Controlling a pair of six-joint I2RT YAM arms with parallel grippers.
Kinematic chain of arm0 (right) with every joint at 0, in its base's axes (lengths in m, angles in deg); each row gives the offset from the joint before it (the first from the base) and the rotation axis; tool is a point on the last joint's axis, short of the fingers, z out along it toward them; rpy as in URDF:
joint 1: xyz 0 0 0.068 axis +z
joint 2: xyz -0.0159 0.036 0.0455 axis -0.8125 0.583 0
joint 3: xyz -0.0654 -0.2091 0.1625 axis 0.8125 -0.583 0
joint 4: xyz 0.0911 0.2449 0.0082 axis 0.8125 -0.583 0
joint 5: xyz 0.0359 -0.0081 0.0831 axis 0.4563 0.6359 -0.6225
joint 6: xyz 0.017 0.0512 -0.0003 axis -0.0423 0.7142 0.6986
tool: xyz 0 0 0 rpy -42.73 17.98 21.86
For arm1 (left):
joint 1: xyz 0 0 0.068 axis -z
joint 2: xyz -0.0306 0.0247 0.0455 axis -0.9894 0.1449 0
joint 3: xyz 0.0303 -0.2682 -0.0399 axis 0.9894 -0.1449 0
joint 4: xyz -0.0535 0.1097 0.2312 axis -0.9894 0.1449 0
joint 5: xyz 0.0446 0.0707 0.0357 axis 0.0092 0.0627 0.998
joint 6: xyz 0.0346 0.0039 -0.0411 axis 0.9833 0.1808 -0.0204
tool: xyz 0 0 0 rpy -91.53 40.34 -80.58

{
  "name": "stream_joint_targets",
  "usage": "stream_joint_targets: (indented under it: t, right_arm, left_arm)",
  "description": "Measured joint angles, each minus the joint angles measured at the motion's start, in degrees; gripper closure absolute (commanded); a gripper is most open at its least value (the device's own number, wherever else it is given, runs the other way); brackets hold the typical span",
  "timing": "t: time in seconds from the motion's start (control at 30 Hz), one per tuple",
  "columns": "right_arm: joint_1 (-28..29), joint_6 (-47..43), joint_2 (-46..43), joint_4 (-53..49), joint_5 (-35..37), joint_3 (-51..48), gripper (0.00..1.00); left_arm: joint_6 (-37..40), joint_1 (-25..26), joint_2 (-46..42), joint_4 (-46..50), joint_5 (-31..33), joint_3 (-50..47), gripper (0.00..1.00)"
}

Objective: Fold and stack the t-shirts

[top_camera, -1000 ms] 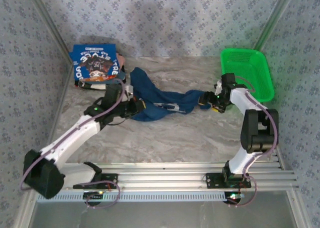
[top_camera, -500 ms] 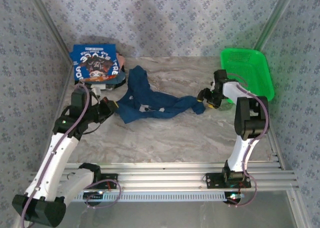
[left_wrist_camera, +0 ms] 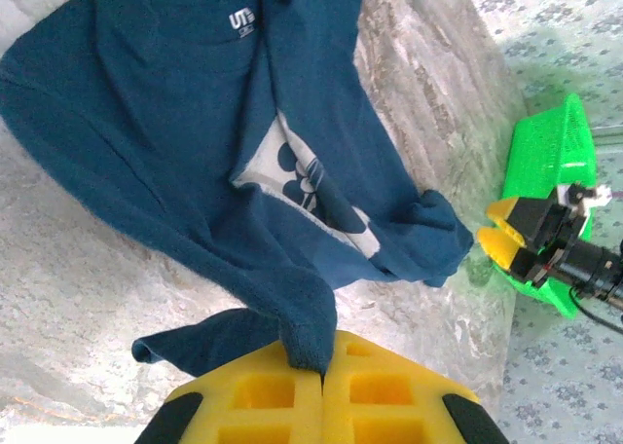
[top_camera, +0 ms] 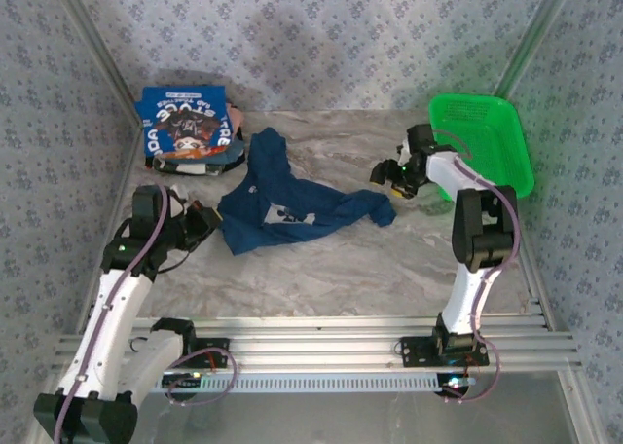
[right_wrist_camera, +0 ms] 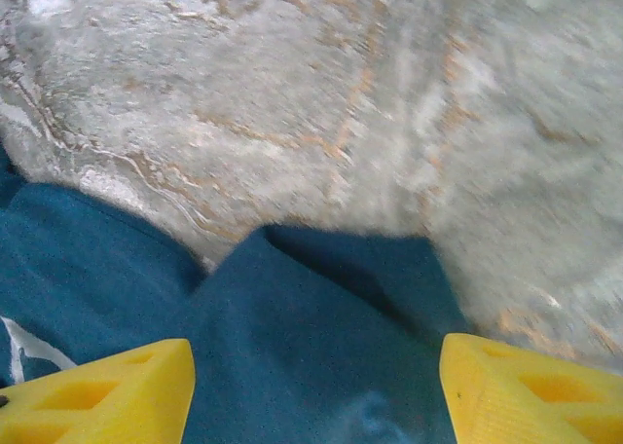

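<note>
Found the navy t-shirt [top_camera: 292, 205] bunched in the middle of the bench [top_camera: 370, 269], with the left end effector [top_camera: 202, 220] clamped on its near-left corner and the right end effector [top_camera: 384, 175] spread apart over its right end; judged a low pinch there, then an even outward pull, best for flattening it.

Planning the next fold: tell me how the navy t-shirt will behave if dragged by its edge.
Likely floppy: the navy t-shirt lies rumpled, its edge bunched in the shut left pincer. Probably light: one pinched corner seems enough to hold it. It may drag unevenly, since folds overlap.
</note>
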Motion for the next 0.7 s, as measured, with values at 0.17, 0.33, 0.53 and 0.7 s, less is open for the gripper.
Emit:
stream_joint_targets:
  t: [0.17, 0.33, 0.53, 0.7]
  right_arm:
    - [1.5, -0.7, 4.3, -2.6, -1.3, 2.5, 0.39]
    - [2.7, -1.4, 5.2, -7.7, -1.9, 2.5, 0.68]
    - [3.1, -1.9, 5.2, -9.4, -1.9, 3.3, 1.00]
    - [3.0, -3.8, 3.1, -9.8, -1.4, 8.4, 1.00]
  left_arm:
    - [0.1, 0.0, 0.6, -0.5, -0.4, -0.2, 1.00]
    - [0.6, 0.0, 0.6, -0.6, -0.4, -0.2, 1.00]
    - [1.0, -0.4, 0.9, -1.6, -0.4, -1.1, 1.00]
    - [1.6, -1.8, 3.8, -1.9, -0.1, 0.0, 1.00]
